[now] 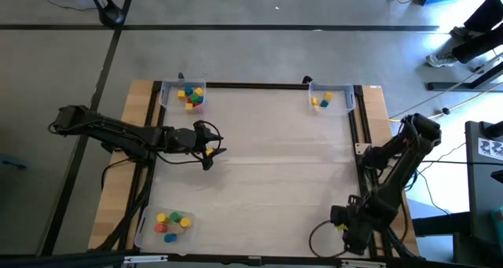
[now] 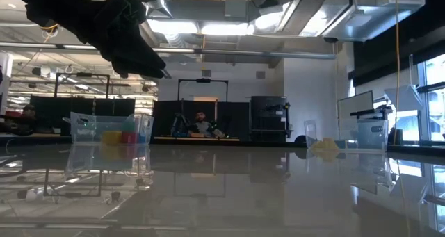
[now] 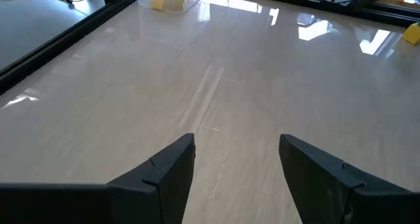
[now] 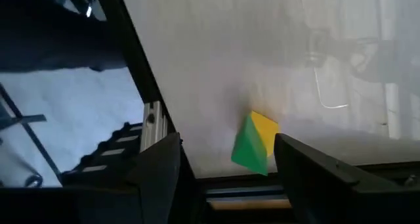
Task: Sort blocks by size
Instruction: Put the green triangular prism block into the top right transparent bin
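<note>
The blocks lie in three clear trays. The far-left tray point(image 1: 189, 96) holds yellow, red and blue ones. The far-right tray point(image 1: 324, 100) holds yellow and blue ones. The near-left tray point(image 1: 170, 224) holds yellow, green, red and blue ones. My left gripper point(image 1: 212, 148) is open and empty, held above the table's left middle point(image 3: 236, 152). My right gripper point(image 4: 226, 158) is open at the table's near right corner point(image 1: 343, 223). A green and yellow block point(image 4: 256, 142) shows between its fingers, close to one of them. My right gripper's open fingers show with the green and yellow block point(image 4: 257, 145) in view between them, close to one finger. I cannot tell whether that finger touches it.
A black frame rail point(image 1: 357, 126) runs along the table's right side, and another along the far edge. The middle of the table point(image 1: 275, 166) is bare. In the low view a person point(image 2: 201, 122) sits in the room far behind the table.
</note>
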